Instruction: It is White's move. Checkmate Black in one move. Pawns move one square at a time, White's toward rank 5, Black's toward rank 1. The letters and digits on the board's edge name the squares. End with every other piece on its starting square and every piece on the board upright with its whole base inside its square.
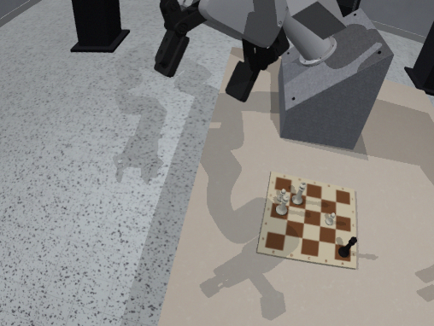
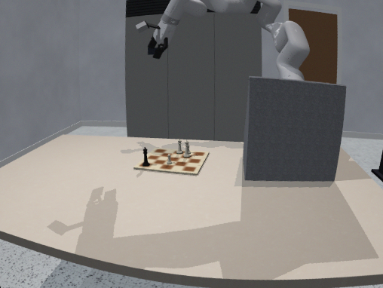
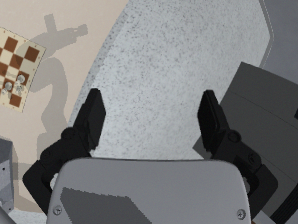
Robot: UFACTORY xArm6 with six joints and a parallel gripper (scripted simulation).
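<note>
A small chessboard (image 1: pixel 308 218) lies on the beige table; it also shows in the exterior view (image 2: pixel 173 160) and at the left edge of the wrist view (image 3: pixel 16 66). A black king (image 1: pixel 347 247) stands on the near right corner square. Three white pieces (image 1: pixel 282 205) (image 1: pixel 298 195) stand close together at the far left of the board. A small white pawn (image 1: pixel 330 218) stands toward the right side. My gripper (image 1: pixel 202 72) hangs high above the table's edge, far from the board, open and empty. It also shows in the exterior view (image 2: pixel 157 48) and the wrist view (image 3: pixel 153 123).
The arm's grey pedestal (image 1: pixel 331 85) stands on the table behind the board. Black stands (image 1: pixel 98 26) sit on the speckled floor. A grey cabinet (image 2: pixel 192 75) stands at the back wall.
</note>
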